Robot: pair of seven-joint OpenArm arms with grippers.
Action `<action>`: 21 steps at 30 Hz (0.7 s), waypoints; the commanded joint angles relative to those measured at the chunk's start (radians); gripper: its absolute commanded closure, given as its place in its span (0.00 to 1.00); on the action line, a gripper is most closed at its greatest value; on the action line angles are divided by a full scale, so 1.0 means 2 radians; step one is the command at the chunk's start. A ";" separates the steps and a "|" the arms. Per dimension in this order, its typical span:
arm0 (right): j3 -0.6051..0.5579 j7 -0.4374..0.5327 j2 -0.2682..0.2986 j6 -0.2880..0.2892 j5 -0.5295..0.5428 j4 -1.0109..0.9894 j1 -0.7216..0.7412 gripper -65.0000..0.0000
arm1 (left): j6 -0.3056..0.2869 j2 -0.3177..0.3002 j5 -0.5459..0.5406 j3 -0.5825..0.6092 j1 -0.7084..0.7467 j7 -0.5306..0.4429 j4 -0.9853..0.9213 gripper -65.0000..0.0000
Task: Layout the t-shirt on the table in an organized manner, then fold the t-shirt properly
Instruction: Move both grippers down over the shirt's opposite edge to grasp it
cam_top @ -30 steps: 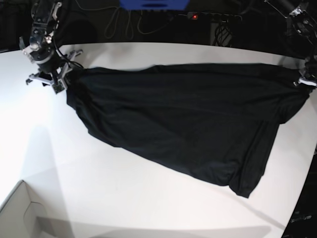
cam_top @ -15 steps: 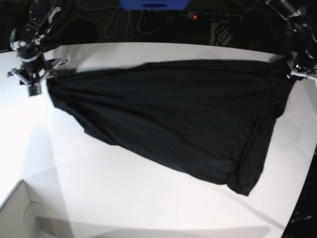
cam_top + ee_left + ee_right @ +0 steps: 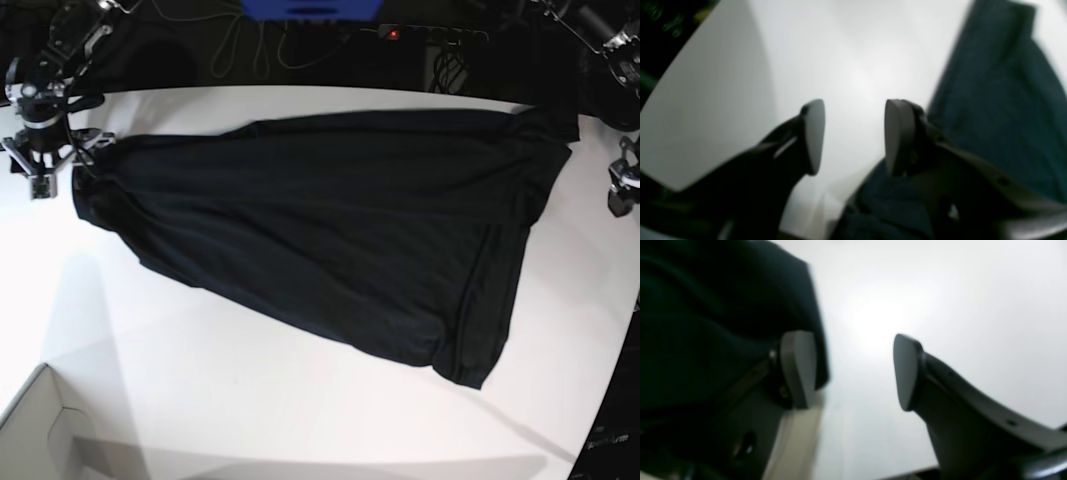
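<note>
The black t-shirt (image 3: 330,230) lies spread across the white table (image 3: 250,400), widest along the far edge and tapering to a corner at the front right. My right gripper (image 3: 50,165) is at the cloth's left end. In the right wrist view it (image 3: 853,370) is open over bare table (image 3: 940,290), and the t-shirt (image 3: 706,323) lies beside and behind its left finger. My left gripper (image 3: 620,188) is off the cloth's right end. In the left wrist view it (image 3: 853,133) is open on nothing, with the t-shirt (image 3: 1000,100) to the right of and below its right finger.
A white box corner (image 3: 40,430) sits at the front left. Behind the table are a blue object (image 3: 310,8), cables and a power strip with a red light (image 3: 395,33). The table's curved edge runs down the right side by my left gripper.
The t-shirt shifted to the left, and both grippers opened and let go. The cloth now lies wider and flatter.
</note>
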 commanded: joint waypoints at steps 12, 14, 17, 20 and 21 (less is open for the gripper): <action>0.007 0.011 0.003 -0.002 0.007 0.011 0.021 0.43 | 0.006 0.009 -0.053 0.001 -0.040 -0.012 0.012 0.56; 0.006 0.010 0.004 -0.002 0.007 0.011 0.032 0.43 | 0.006 0.019 -0.039 0.005 -0.064 -0.012 0.012 0.56; 0.002 0.011 0.005 -0.002 0.007 0.011 0.038 0.43 | 0.006 0.038 0.020 0.048 -0.112 -0.013 0.011 0.56; -0.006 0.011 0.003 -0.002 0.006 0.011 0.048 0.43 | 0.006 0.064 0.107 0.096 -0.168 -0.034 -0.009 0.56; -0.011 0.011 0.003 -0.002 0.006 0.011 0.048 0.43 | 0.006 0.072 0.143 0.111 -0.186 -0.058 -0.028 0.56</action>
